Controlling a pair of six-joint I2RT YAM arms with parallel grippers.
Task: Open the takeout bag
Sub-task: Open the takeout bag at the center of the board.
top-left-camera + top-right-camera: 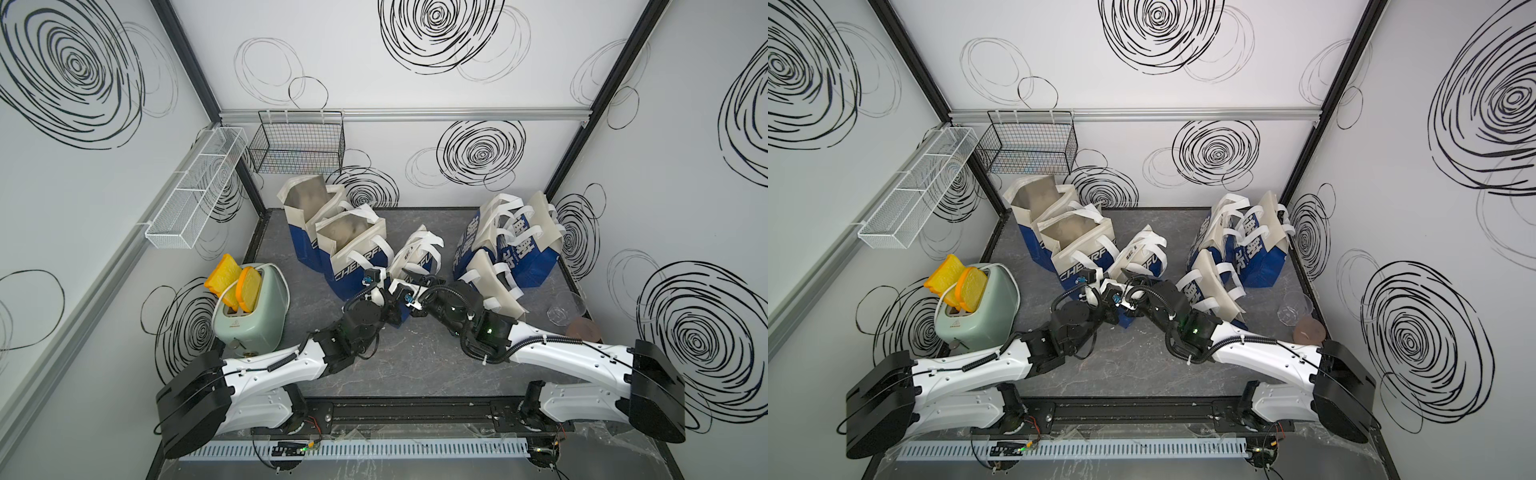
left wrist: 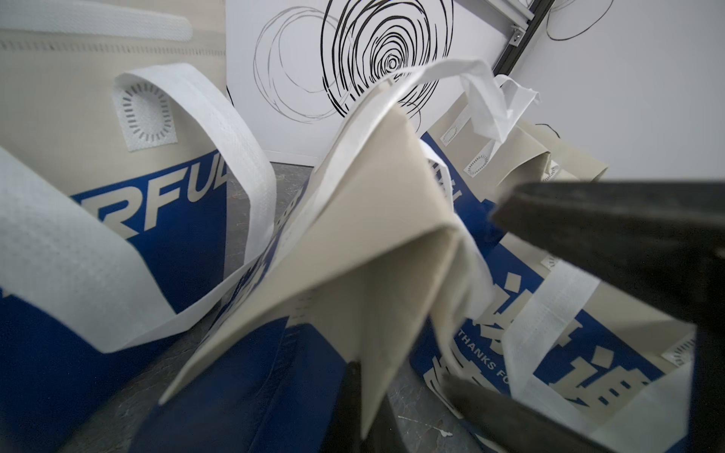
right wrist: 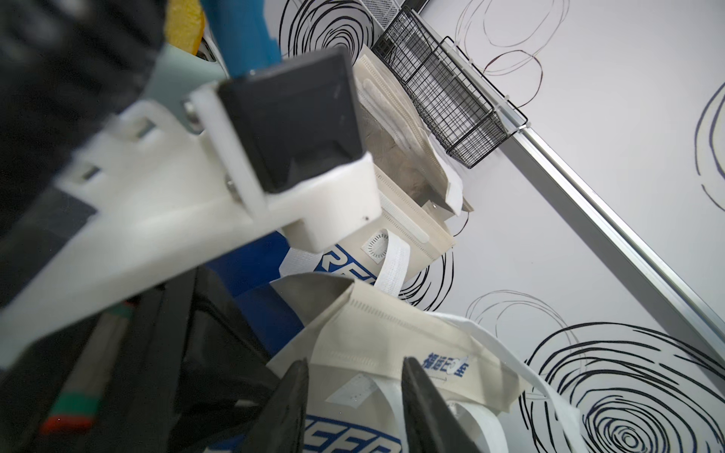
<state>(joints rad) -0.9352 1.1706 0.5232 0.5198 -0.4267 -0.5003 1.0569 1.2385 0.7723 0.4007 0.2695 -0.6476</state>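
Note:
The takeout bag is beige over blue with white strap handles, and it stands mid-table between two groups of like bags. My left gripper sits at its near side. In the left wrist view this gripper is shut on a folded beige panel of the takeout bag. My right gripper meets it from the right. In the right wrist view the right gripper is open, and its two dark fingers straddle the upper face of the takeout bag beside a handle patch.
Two opened bags stand at the back left and several shut ones at the right. A green toaster holding bread is at the left. A glass cup and a brown lid lie at the right. A black wire basket hangs on the wall.

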